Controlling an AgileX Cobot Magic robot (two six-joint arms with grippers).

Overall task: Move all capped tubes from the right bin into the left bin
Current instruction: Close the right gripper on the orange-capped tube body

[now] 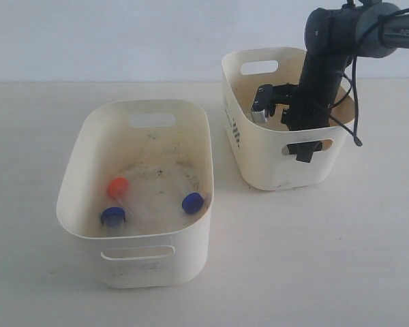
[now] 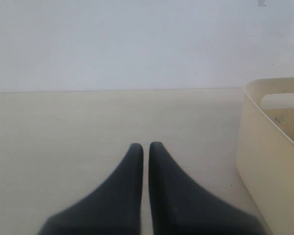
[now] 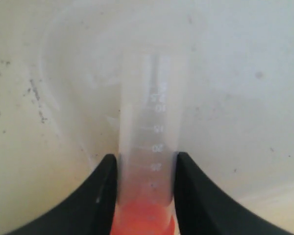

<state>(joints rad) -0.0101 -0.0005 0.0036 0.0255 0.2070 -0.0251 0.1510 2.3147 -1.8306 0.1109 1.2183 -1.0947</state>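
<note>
A pale bare tabletop (image 1: 313,259) meets a plain white wall (image 1: 123,34).

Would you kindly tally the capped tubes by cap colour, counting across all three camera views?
Blue-capped tubes: 2
Orange-red-capped tubes: 2
Total: 4

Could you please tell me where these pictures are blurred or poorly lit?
Right wrist view: the capped tube shows legible graduations, its orange cap end blurs at the edge. Left wrist view: left gripper soft-edged. Exterior view: flat, washed light, faint shadows.
</note>
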